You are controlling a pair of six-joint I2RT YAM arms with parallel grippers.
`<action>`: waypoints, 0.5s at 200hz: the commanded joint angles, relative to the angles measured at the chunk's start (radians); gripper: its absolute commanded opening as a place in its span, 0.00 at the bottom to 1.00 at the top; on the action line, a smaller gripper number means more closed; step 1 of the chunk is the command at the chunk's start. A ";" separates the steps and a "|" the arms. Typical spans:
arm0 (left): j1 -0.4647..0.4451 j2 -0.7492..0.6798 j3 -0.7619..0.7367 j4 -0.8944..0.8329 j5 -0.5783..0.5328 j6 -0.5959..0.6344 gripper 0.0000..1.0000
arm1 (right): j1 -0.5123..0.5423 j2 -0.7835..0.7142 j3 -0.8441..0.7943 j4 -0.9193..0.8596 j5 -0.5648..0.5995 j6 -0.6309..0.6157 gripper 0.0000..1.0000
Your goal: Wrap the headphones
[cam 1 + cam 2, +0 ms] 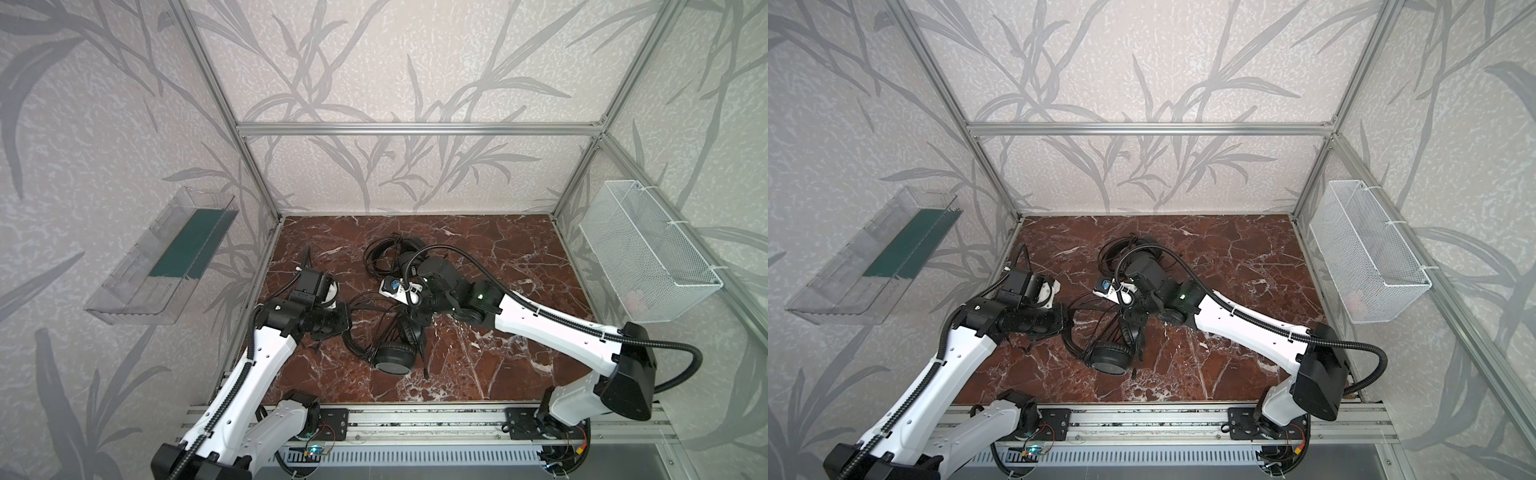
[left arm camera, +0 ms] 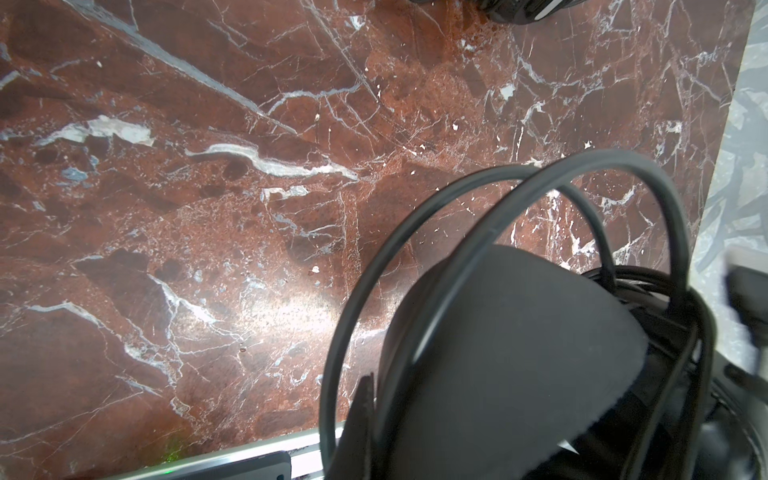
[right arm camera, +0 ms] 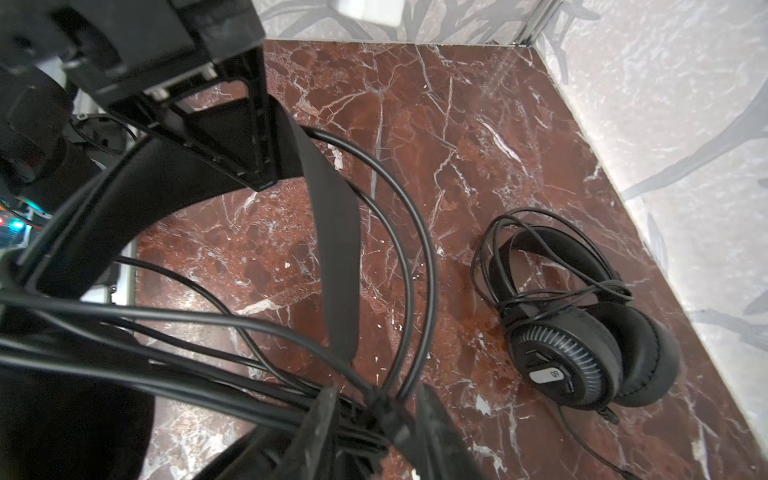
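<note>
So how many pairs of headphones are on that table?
2. One pair lies toward the back of the table, partly behind the right arm. The other pair sits nearer the front, between that arm and the left arm. The arms could hide more.

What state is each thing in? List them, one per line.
near headset, cable loosely looped, wrap unfinished, earcup on the table
far headset, cable wound around it, lying clear of both grippers
left gripper, shut on the near headset's headband
right gripper, open, near headset's cable strands between the jaws
</note>
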 commanded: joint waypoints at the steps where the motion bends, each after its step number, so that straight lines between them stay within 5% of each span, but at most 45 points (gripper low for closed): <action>1: -0.005 -0.012 0.043 0.005 0.038 0.005 0.00 | -0.005 -0.036 0.013 0.000 0.015 0.013 0.39; 56: -0.004 -0.005 0.049 0.000 0.022 0.005 0.00 | -0.005 -0.082 -0.006 -0.011 0.054 0.028 0.48; 100: -0.006 -0.002 0.057 -0.003 0.013 0.005 0.00 | -0.018 -0.206 -0.063 0.077 0.207 0.110 0.80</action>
